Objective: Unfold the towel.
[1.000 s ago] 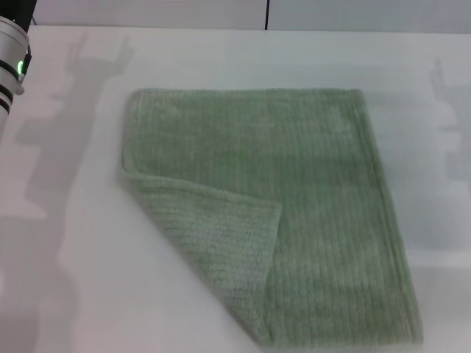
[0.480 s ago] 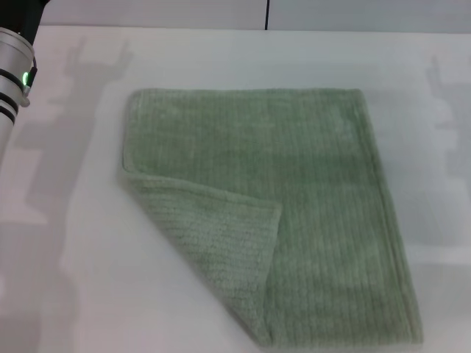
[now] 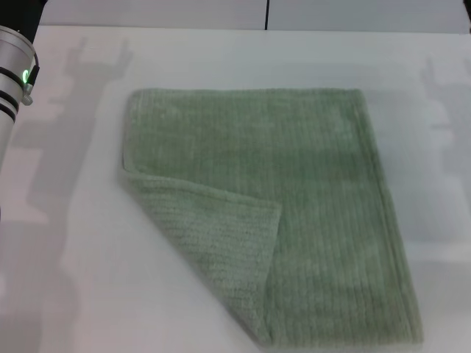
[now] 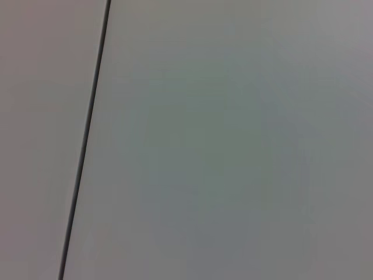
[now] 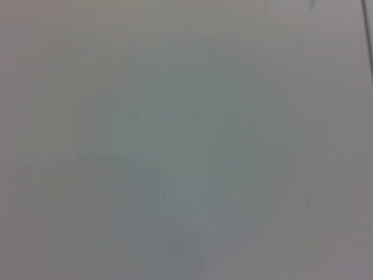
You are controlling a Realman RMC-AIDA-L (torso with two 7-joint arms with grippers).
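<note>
The sage-green towel [image 3: 294,191] lies flat on the white table [image 3: 73,279] in the head view, ribbed and hemmed. Its near-left corner is folded over onto the cloth as a triangular flap [image 3: 217,243], showing the paler underside. Only the silver left arm [image 3: 13,88], with a green light on it, shows at the far left edge, high above the table and left of the towel. Neither gripper is in any view. Both wrist views show only plain pale surface, with a thin dark seam [image 4: 87,134] in the left wrist view.
The table's far edge meets a pale wall with a dark vertical seam [image 3: 266,15] at the top. Arm shadows fall on the table left and right of the towel. Bare table surrounds the cloth on the left and far sides.
The left arm at the far left edge has shifted slightly down and right in the head view. The towel and its folded corner have not moved.
</note>
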